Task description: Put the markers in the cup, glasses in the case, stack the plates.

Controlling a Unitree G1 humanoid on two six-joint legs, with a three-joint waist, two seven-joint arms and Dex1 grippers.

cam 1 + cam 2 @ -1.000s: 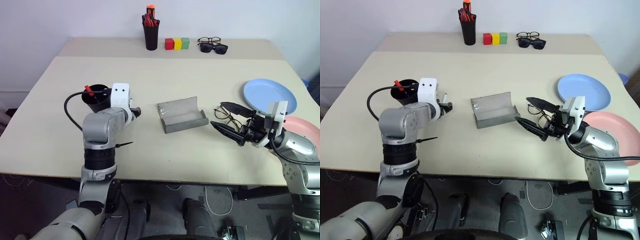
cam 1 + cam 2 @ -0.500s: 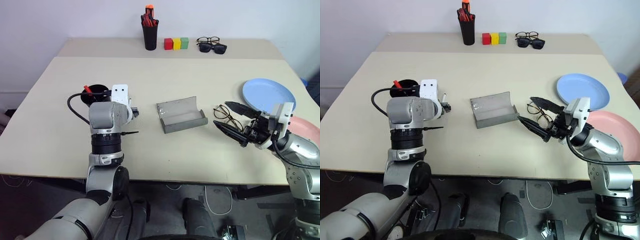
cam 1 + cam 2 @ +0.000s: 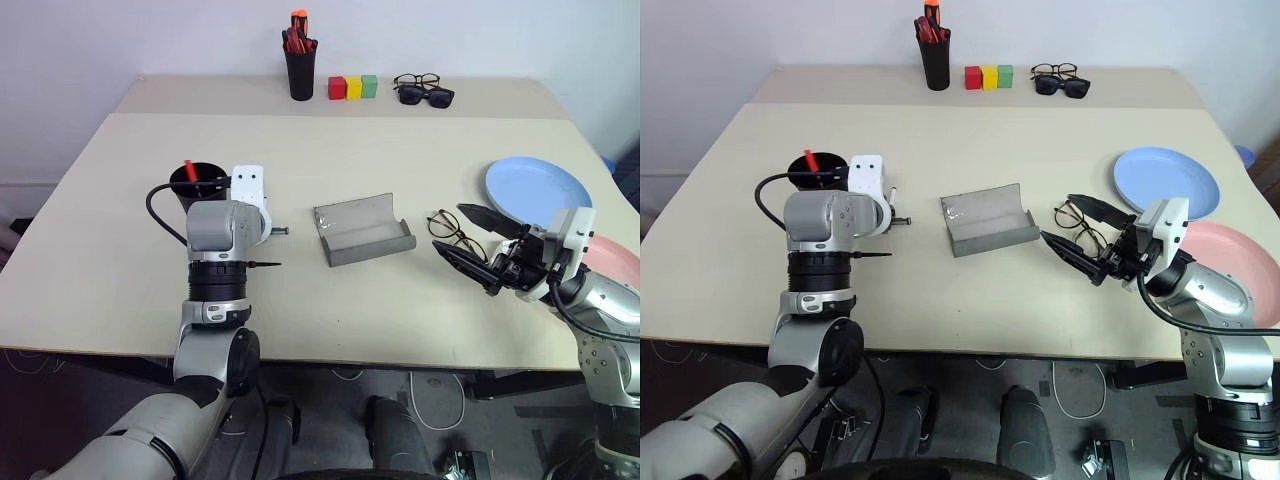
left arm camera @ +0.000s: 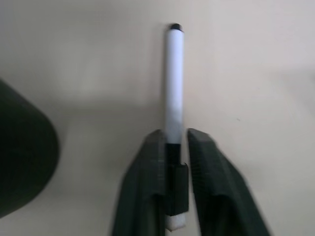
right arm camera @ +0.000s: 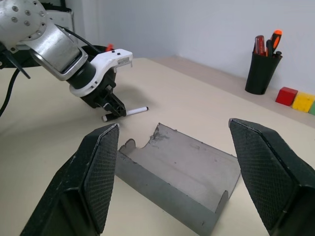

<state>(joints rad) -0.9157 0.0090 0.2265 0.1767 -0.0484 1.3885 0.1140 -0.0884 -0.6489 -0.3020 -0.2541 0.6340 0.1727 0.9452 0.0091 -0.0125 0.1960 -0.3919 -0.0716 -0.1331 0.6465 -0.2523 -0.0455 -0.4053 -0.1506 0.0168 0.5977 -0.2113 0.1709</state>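
Now, down at the table [image 3: 110, 250], left gripper [image 4: 174, 147] pinching the white marker [image 4: 173, 88], fingers [image 4: 147, 182] narrowed on either side of its black end, with the white barrel lying flat on the tabletop and pointing away from the wrist. Sitting just beside that arm, black cup [image 3: 196, 183] with the red marker [image 3: 188, 168] poking up out of it. Lying open in the middle of the table, grey case [image 3: 364, 230], lid folded back, hollow facing up. Resting just beyond its right end, wire glasses [image 3: 452, 230], lenses toward the case. Hovering over the table right next to those glasses, right gripper [image 3: 480, 245] with fingers [image 5: 96, 177] spread wide and gripping nothing. Farther right, blue plate [image 3: 538, 190] and pink plate [image 3: 1230, 265] sitting side by side, not yet stacked.
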